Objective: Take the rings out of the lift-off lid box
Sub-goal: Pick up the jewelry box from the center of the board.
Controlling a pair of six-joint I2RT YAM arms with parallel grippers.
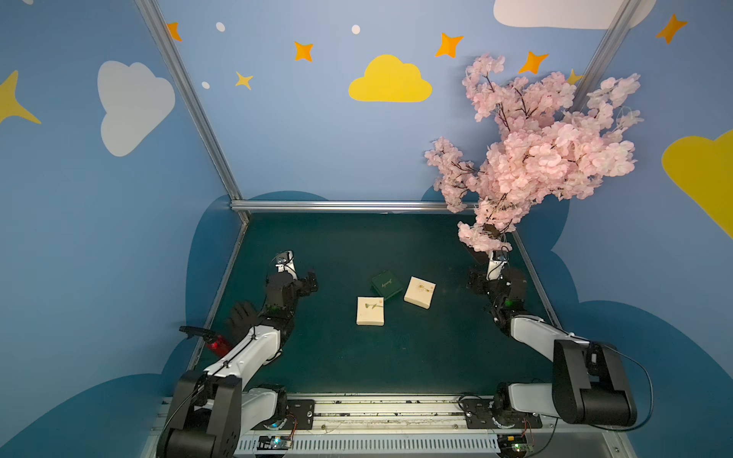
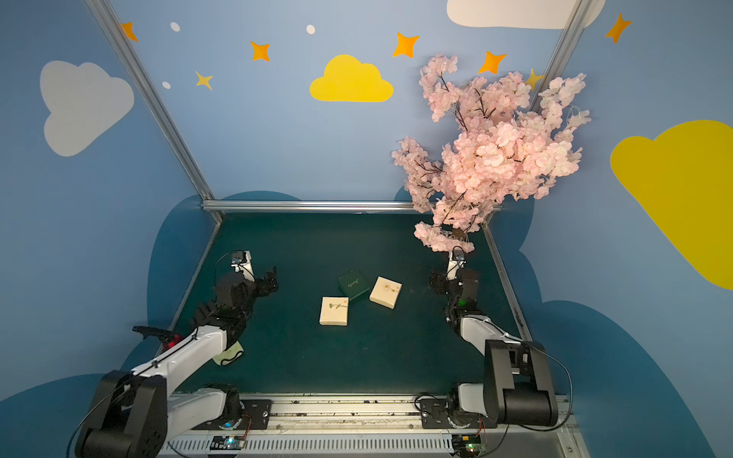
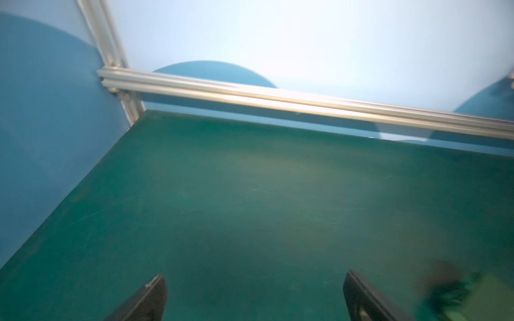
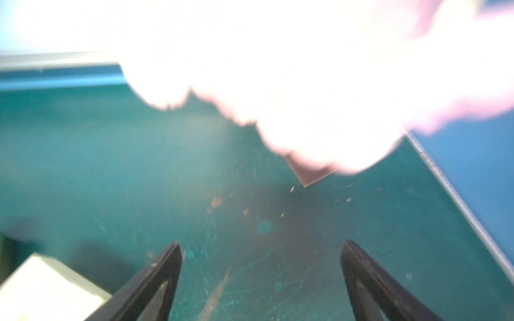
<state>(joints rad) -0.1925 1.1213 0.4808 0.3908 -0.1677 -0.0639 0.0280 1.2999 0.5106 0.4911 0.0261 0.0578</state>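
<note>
**Left pincer (image 1: 310, 283) and right pincer (image 1: 476, 282) open and empty; no box opened yet**

We find the green tabletop (image 1: 396, 357) carrying three small closed boxes near its middle. A pink blossom tree (image 1: 535, 158) stands at the far right corner, and its lowest blooms overhang the right arm.

Both arms sit at the sides of the tabletop, well apart from the boxes. In each wrist view the jaws are spread wide, with only bare tabletop between them. Neither pincer holds or touches anything. The right wrist view shows a cream box corner (image 4: 41, 286) off to one side of the jaws, clear of them.

The near cream box (image 1: 370, 311) lies closest to the robot, and the far cream box (image 1: 419, 292) lies behind it, toward the right arm. The dark green box (image 1: 386, 284) sits just beside both. All three lids appear seated. We cannot tell from these views which is the lift-off lid box.

No rings are visible anywhere, so we judge that they lie inside a closed box.

Our assessment is that the task is at its start, with the approach not yet made. The next move calls for bringing a pincer over the correct box. One pincer should likely steady the base while the other lifts the lid straight up. Picking out such thin rings would then need a fine, well-centred pinch.
</note>
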